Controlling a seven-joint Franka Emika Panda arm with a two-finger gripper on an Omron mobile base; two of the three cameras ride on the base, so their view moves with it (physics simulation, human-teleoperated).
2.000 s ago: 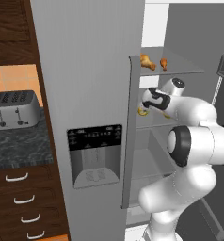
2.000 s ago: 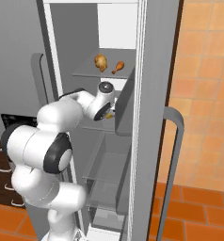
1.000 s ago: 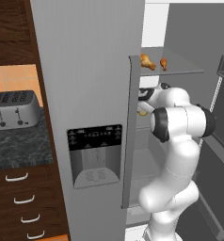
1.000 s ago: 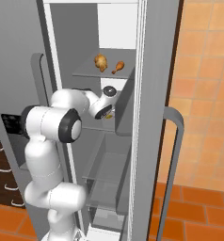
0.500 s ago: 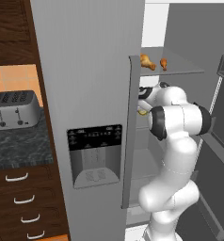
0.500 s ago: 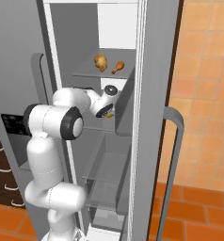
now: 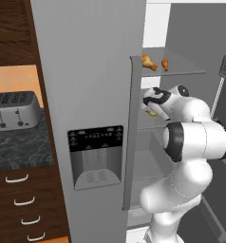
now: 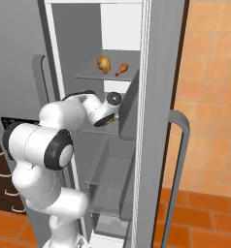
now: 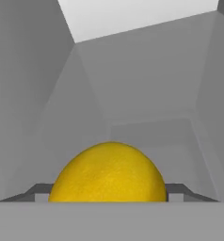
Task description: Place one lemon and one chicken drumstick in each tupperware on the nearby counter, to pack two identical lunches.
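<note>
A bright-yellow lemon is coming off the fridge's middle shelf, and my gripper is shut on it, a dark fingertip pressing each side. From the left base view, the gripper reaches into the fridge with a sliver of the lemon under it. Two chicken drumsticks rest on the shelf above, the larger one on the left and the smaller one on the right; the right base view shows the same pair. The black counter is at the left. The tupperwares are out of view.
The closed fridge door with its dispenser stands just left of my arm. The open right door and its handle flank the compartment. A silver toaster sits on the counter, with dark drawers beneath. A fridge drawer lies below the shelf.
Over the last second the fingers have come together onto the lemon. The arm has clearly moved, and the drumsticks lie as before.
</note>
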